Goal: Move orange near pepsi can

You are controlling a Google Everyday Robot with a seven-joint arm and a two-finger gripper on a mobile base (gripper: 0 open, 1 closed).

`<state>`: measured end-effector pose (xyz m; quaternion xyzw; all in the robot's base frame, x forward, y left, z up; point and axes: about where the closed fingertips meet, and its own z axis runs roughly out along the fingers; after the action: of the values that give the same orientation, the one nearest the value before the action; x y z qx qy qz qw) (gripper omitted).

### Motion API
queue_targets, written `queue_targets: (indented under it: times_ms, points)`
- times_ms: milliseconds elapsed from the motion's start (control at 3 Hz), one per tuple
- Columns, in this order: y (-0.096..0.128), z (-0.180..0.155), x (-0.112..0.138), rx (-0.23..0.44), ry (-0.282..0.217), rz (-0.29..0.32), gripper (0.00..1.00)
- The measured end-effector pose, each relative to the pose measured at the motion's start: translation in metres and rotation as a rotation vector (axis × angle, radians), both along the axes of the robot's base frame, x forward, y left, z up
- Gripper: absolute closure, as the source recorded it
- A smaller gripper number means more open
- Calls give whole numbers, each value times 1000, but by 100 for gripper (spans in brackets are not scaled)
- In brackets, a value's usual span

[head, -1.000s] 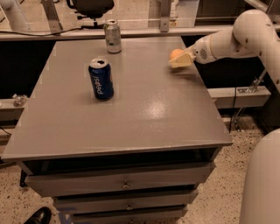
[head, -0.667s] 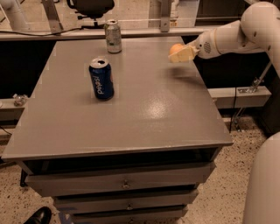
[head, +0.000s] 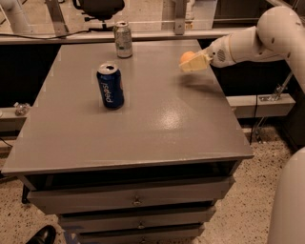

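The pepsi can (head: 110, 86) stands upright left of the middle of the grey table (head: 157, 119), dark blue with white lettering and a silver top. My gripper (head: 191, 62) reaches in from the right on a white arm and is shut on the orange (head: 187, 57), which shows between the pale fingers. It holds the orange in the air above the table's right rear part, well to the right of the pepsi can. A shadow lies on the table below it.
A silver-grey can (head: 123, 39) stands upright at the table's back edge, behind the pepsi can. The table has drawers (head: 136, 200) below its front edge. An office chair (head: 99, 8) and a rail stand behind the table. A shoe (head: 40, 236) shows at bottom left.
My gripper has carried the orange a little back and to the left. The cans have not moved.
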<state>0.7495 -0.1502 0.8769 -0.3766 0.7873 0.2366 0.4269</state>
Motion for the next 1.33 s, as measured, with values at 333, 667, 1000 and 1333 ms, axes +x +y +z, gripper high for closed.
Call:
queue_targets:
  times_ms: [333,667,1000,1333]
  points:
    - [40,-10,-17,17,-29,89,100]
    - [93,-17,-39,44,-74,207,100]
    - [135,-19,-59,68,-108,303,100]
    - [158,-6,-76,73,-137,372,100]
